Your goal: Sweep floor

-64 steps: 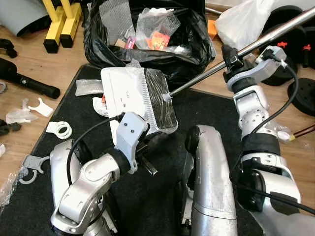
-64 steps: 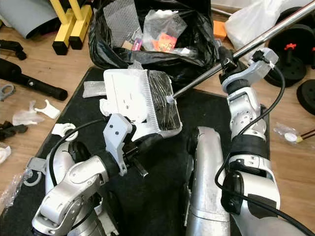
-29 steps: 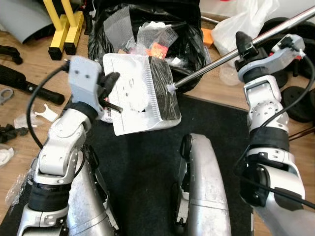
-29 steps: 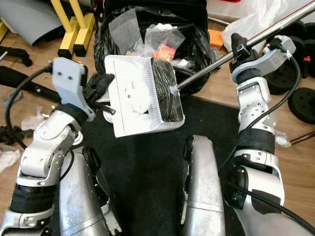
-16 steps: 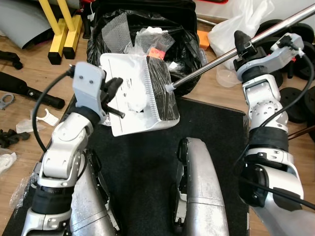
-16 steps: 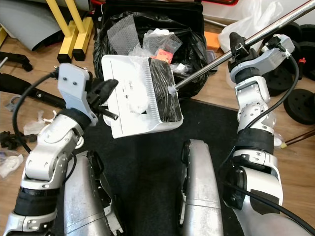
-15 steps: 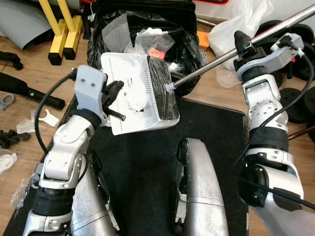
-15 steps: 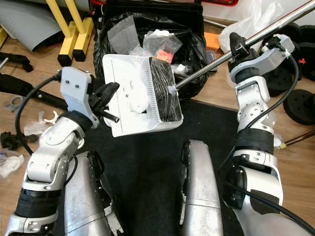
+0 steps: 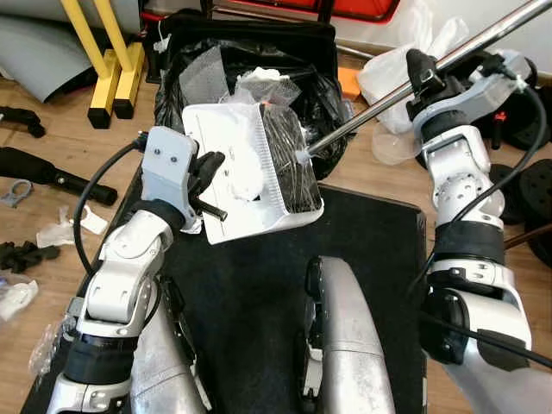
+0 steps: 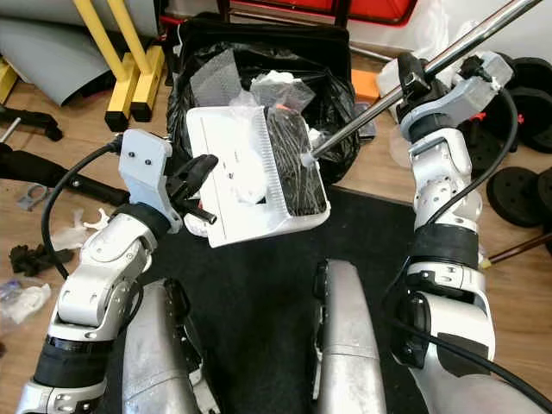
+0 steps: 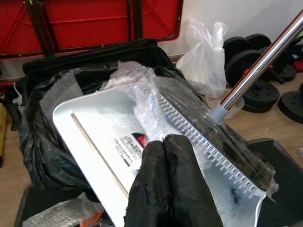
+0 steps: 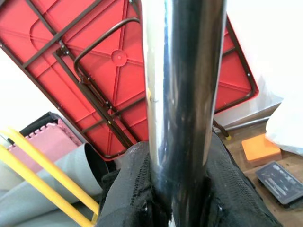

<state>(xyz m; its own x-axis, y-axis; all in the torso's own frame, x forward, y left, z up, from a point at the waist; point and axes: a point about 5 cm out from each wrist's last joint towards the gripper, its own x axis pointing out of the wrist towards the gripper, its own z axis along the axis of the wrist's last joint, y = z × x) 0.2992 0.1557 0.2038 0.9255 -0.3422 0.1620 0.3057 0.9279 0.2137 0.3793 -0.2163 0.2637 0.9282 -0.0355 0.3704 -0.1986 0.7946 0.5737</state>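
Note:
A white dustpan [image 9: 233, 177] hangs tilted in the air just in front of the open black bin bag [image 9: 172, 82]. My left gripper [image 9: 207, 171] is shut on nothing, in front of the dustpan; in the left wrist view its fingers [image 11: 168, 184] are pressed together over the pan [image 11: 94, 127]. Crumpled bubble wrap [image 11: 137, 87] lies in the pan. The broom's black bristles [image 9: 289, 164] rest against the pan's comb edge. Its metal pole [image 9: 379, 99] slants up to the right, where my right gripper [image 9: 420, 73] is shut on it. The right wrist view looks along the pole [image 12: 182, 71].
The bin bag holds plastic wrap and packets. I stand on a black mat [image 9: 250, 293] on a wooden floor. Scraps [image 9: 69, 222] litter the floor at left. Yellow stand legs [image 9: 95, 52] are at back left, a white plastic bag [image 9: 388, 65] and weight plates [image 10: 517, 185] at right.
My right arm has lifted the dustpan off the mat up to the bag's rim by the pole, along with the broom head. The view has shifted as my body moved.

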